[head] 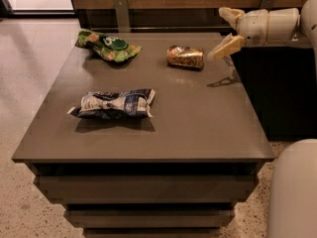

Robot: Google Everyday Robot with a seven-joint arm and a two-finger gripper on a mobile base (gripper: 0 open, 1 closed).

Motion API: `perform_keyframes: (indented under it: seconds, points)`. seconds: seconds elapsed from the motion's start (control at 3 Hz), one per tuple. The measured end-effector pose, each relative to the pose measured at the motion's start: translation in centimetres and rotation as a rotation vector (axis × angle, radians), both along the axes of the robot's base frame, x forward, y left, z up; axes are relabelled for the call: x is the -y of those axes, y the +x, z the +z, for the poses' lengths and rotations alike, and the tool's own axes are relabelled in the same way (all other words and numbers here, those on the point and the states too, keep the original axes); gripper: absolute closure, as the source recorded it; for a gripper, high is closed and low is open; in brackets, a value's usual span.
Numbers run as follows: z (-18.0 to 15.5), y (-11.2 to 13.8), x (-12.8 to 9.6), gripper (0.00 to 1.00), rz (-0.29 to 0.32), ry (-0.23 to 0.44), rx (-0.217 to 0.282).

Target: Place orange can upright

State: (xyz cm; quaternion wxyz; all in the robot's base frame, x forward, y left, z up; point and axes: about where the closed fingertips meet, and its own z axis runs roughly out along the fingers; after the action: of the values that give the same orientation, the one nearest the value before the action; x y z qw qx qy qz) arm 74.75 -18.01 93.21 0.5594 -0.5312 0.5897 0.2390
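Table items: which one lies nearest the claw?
The orange can, on its side just left of the open claw; the green bag and blue-and-white bag lie farther away.

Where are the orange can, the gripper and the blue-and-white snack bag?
orange can (184, 57), camera view, middle of its side as it lies flat.
gripper (221, 32), camera view, midway between its open fingertips, right of the can.
blue-and-white snack bag (115, 104), camera view, centre of the crumpled wrapper.

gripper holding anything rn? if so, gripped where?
Nothing held. The gripper is open above the far right edge of the table; the orange can lies on its side beside it, untouched.
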Motion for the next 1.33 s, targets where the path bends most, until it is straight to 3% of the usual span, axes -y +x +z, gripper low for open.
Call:
perform_keyframes:
  seconds: [1.33]
  points:
    - [-1.3, -2.5, -1.5, 0.00, -0.013, -0.432, -0.079]
